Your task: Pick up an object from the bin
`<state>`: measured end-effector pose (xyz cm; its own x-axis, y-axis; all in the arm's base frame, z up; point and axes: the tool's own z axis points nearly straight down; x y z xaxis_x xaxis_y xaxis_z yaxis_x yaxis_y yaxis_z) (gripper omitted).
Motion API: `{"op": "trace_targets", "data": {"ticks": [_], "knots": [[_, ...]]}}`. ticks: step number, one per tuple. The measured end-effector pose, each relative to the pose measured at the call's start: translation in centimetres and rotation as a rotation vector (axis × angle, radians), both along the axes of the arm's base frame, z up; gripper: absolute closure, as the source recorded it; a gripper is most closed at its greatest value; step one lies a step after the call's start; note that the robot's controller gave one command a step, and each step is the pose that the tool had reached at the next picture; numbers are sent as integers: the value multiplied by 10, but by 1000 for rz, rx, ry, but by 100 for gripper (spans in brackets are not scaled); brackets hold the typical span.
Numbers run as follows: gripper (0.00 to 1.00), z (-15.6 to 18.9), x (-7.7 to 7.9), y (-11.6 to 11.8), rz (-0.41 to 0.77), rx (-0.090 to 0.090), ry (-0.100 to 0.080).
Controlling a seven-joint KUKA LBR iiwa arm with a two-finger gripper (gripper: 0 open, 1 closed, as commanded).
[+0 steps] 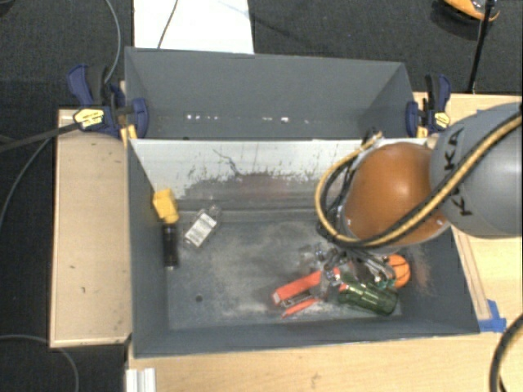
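Note:
My gripper [333, 274] reaches down under the arm's orange dome at the bin's front right. Its tip sits between an orange-handled tool [296, 291] lying on the floor to its left and a dark green bottle [368, 297] lying on its side to its right. A small orange ball-like thing [399, 271] rests just behind the bottle. The dome hides the fingers' spread, and nothing shows between them.
At the bin's left lies a yellow-and-black tool [167, 227] along the side wall, with a small clear silvery packet [200, 227] next to it. The arm and its cables cover the bin's right rear.

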<state>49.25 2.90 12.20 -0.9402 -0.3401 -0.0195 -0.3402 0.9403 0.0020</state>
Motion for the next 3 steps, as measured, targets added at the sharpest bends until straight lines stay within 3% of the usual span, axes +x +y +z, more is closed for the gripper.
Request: {"op": "trace_targets", "data": {"ticks": [1, 2, 3], "knots": [[100, 37, 5, 5, -5, 1, -15], [100, 74, 1, 3, -19, 1, 3], [100, 136, 10, 6, -48, 2, -8]]}}
